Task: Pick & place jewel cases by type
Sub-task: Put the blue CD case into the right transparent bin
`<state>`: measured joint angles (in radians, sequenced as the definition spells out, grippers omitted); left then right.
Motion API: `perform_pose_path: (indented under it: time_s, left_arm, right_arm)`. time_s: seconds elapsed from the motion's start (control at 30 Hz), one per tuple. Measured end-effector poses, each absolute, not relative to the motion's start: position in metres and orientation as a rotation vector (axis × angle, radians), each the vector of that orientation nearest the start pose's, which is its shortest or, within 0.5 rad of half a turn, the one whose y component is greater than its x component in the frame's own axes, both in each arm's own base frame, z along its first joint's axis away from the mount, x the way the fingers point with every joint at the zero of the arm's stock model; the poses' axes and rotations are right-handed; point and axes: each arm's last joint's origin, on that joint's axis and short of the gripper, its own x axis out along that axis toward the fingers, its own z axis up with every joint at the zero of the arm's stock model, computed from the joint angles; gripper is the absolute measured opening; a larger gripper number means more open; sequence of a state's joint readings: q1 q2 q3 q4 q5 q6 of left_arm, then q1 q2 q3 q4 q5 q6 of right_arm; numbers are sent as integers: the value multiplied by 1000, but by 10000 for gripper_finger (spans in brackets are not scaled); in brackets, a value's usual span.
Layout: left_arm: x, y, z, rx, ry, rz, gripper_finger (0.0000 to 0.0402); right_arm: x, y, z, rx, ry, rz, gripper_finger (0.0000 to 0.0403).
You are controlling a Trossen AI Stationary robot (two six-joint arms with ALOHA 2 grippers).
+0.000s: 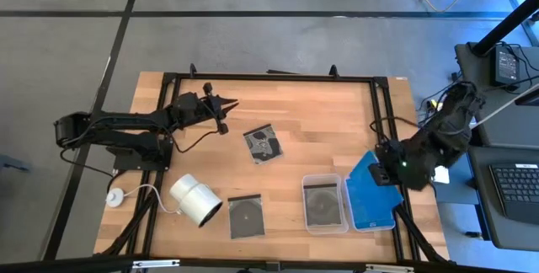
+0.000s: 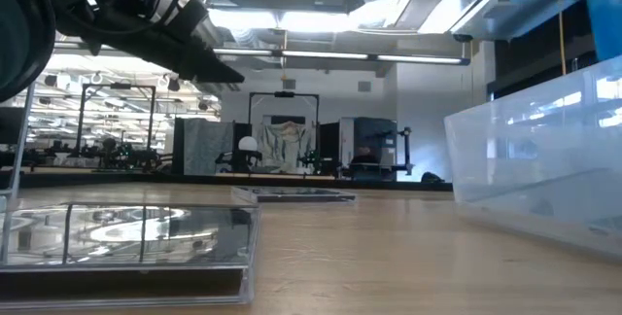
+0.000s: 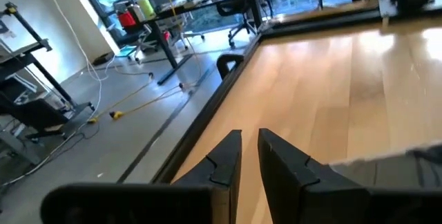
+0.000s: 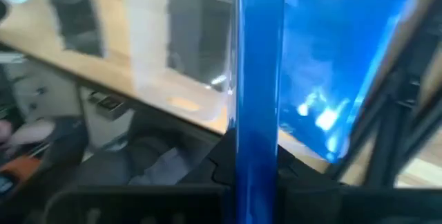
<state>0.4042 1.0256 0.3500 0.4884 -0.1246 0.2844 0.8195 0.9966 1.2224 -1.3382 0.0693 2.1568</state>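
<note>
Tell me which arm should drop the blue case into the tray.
The right. Its gripper is already shut on a blue jewel case above the blue-filled tray, while the left gripper is raised just left of the table's centre, holding nothing.

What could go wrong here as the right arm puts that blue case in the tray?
1. The right gripper holds a blue case edge-on by a thin rim; it could slip or twist out.
2. The blue tray sits right beside the clear tray with a grey case; a poor release could drop the case on the shared wall or the wrong side.
3. The case could catch the tray rim and shove it.
</note>
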Motion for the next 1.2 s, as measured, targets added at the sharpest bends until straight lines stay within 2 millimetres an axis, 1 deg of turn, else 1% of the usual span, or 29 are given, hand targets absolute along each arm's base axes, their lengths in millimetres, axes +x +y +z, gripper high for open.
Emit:
perform_pose_path:
  time_s: [0.1, 0.2, 0.37, 0.53, 0.73, 0.9, 1.03, 1.1, 1.2]
  left_arm:
    - [189, 84, 208, 226, 222, 503, 47]
    - [189, 84, 209, 219, 206, 504, 49]
    - [190, 84, 212, 198, 167, 485, 51]
    - [191, 83, 217, 190, 113, 465, 47]
    - [191, 83, 218, 166, 92, 467, 51]
    - [191, 83, 218, 151, 87, 462, 49]
    - [192, 80, 222, 85, 28, 367, 48]
    - [195, 79, 225, 58, -11, 296, 49]
    - [205, 80, 236, 17, -25, 231, 48]
  right_arm:
    - [94, 117, 346, 1341, 1175, -712, 25]
    - [93, 135, 338, 1304, 1162, -758, 25]
    - [102, 162, 317, 1168, 1164, -835, 29]
    - [106, 176, 305, 1091, 1169, -881, 25]
    - [110, 182, 298, 1054, 1166, -905, 25]
    - [105, 174, 304, 1047, 1175, -878, 28]
    - [99, 163, 308, 971, 1180, -906, 25]
    - [97, 159, 308, 899, 1193, -906, 25]
    - [97, 158, 309, 837, 1176, -862, 25]
